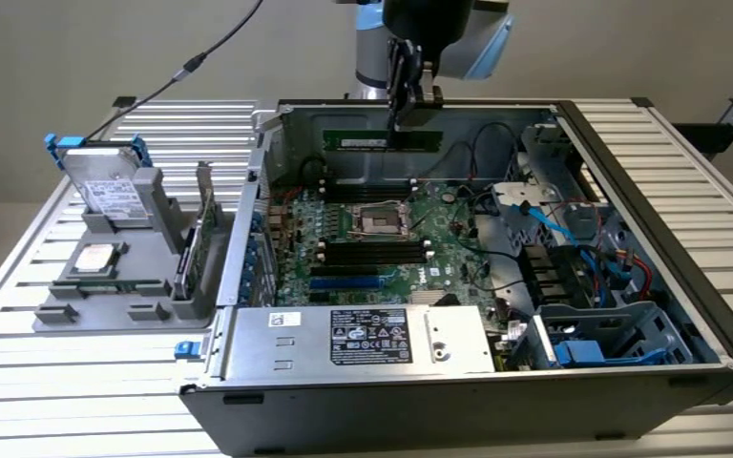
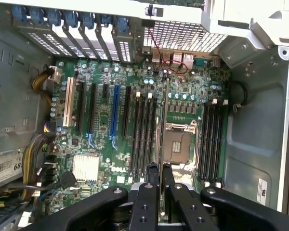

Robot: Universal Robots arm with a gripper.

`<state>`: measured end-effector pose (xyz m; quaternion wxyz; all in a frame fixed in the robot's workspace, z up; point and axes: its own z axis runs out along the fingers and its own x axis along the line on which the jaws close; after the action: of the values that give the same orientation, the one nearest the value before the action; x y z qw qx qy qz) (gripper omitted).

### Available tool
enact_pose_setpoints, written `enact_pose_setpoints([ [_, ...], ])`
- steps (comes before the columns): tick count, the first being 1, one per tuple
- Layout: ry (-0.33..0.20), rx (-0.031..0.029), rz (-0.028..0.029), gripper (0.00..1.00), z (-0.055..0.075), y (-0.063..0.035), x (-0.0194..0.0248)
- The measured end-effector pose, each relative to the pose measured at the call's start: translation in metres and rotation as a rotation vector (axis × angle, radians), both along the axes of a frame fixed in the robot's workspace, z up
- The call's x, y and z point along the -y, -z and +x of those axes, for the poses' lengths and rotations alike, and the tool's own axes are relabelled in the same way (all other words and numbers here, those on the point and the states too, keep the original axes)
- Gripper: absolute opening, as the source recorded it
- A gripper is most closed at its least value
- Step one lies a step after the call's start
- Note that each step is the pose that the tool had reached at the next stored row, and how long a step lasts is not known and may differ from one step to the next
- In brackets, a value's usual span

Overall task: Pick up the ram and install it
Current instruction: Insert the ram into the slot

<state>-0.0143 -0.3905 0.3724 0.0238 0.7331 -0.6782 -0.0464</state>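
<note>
Ram (image 1: 384,141) is hanging in mid-air with the gripper (image 1: 408,122) clenching its top edge. It is being held level, label side facing the exterior camera, clear of the board.

Going near to far in the exterior view:
- Table (image 1: 49,401) of slatted aluminium is carrying everything.
- Case (image 1: 469,410) is lying on its side, open face up.
- PSU (image 1: 354,336) is sitting along the case's near edge, sticker up.
- Holder (image 1: 150,286) is sitting on the exterior view's left, just beside the case, with a drive (image 1: 110,186) leaning in it.
- Board (image 1: 450,253) is lying flat behind the PSU, with the CPU socket (image 1: 377,221) mid-board.
- Slots (image 1: 369,252) are running in black banks on both sides of the socket, near and far.
- Ram is hovering above the strip between the near bank and the socket, parallel to the slots.
- Arm (image 1: 386,38) is coming down from above, behind the case.

Wrist view: the fingers (image 2: 151,175) are pinching the ram edge-on. The stick is showing as a thin line parallel to the slots, over the strip between one bank and the socket.
</note>
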Motion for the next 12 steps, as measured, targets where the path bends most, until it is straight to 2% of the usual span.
enact_pose_setpoints([
  [2, 0.0, 0.0008, -0.0004, 0.14, 0.0, 0.0035, -0.0008],
  [6, 0.0, 0.0037, -0.0054, 0.14, 0.0, 0.0085, -0.0006],
  [12, 0.004, 0.0148, -0.0078, 0.14, 0.0, 0.0171, 0.0005],
])
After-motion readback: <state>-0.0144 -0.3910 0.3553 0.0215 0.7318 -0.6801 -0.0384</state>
